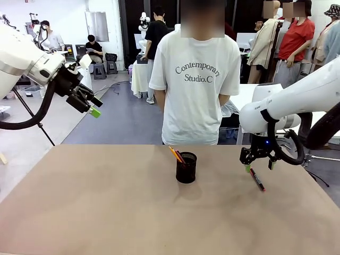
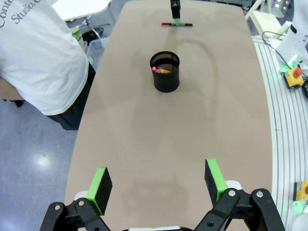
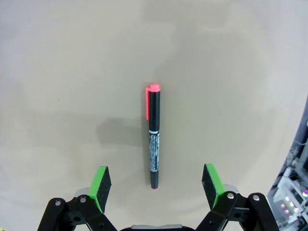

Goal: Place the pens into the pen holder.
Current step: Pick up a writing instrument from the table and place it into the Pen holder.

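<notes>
A black mesh pen holder stands mid-table with a yellow-orange pencil and a thin pink pen leaning inside it. A red-and-black marker pen lies flat on the table to the right. My right gripper hangs open just above the marker, one finger on each side and not touching it. My left gripper is open and empty, raised high off the table's left side.
A person in a white T-shirt stands at the far edge, hands behind the back. The tan table has wide bare room at the front and left. A red stop button box sits beside the table.
</notes>
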Motion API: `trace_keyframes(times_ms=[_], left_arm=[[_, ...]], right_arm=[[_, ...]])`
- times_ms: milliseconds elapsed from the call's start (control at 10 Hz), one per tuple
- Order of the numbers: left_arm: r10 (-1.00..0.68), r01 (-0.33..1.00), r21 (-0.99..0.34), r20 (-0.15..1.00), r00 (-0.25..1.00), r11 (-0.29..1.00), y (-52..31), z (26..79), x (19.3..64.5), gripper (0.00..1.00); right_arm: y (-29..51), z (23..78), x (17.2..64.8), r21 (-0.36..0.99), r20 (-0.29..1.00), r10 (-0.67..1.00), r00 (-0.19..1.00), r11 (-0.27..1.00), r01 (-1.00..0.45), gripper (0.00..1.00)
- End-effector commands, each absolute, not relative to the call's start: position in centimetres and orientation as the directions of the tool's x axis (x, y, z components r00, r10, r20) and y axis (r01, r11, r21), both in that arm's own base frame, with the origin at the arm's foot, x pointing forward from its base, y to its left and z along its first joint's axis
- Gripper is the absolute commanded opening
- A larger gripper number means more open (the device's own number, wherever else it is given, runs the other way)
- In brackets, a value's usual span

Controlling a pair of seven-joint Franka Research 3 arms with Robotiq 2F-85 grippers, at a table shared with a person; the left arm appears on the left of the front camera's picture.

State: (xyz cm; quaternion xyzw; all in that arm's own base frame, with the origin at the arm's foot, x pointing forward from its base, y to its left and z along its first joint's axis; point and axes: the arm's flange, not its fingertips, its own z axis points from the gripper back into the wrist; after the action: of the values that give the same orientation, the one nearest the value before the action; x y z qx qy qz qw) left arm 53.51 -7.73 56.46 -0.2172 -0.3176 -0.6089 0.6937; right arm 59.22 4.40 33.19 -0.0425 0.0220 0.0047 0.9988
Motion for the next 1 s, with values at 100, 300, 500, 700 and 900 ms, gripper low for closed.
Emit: trace_keyframes(times_ms=[100, 300, 500, 700, 900], left_arm=[[-0.711, 0.983, 0.072, 0.7, 0.07, 0.168, -7.8, 56.9, 53.4, 1.0], [-0.711, 0.983, 0.072, 0.7, 0.07, 0.168, -7.8, 56.9, 53.4, 1.0], [-0.711, 0.983, 0.072, 0.7, 0.07, 0.168, -7.8, 56.9, 53.4, 1.0], [-0.711, 0.983, 0.072, 0.7, 0.07, 0.168, -7.8, 56.9, 53.4, 1.0], [-0.711, 0.983, 0.072, 0.7, 0.07, 0.168, -7.8, 56.9, 53.4, 1.0]], right_arm=[[4.0, 31.9, 60.8, -0.094, -0.001, -0.036, 0.999, 0.995, 0.036, 1.0], [3.6, 31.2, 60.9, -0.086, -0.005, -0.043, 0.999, 0.995, 0.042, 1.0], [3.5, 31.2, 60.4, -0.081, -0.019, -0.011, 1.0, 0.997, 0.009, 1.0], [3.5, 31.2, 60.4, -0.081, -0.019, -0.011, 1.0, 0.997, 0.009, 1.0], [3.8, 30.3, 60.6, -0.085, -0.044, -0.012, 0.999, 0.996, 0.009, 1.0]])
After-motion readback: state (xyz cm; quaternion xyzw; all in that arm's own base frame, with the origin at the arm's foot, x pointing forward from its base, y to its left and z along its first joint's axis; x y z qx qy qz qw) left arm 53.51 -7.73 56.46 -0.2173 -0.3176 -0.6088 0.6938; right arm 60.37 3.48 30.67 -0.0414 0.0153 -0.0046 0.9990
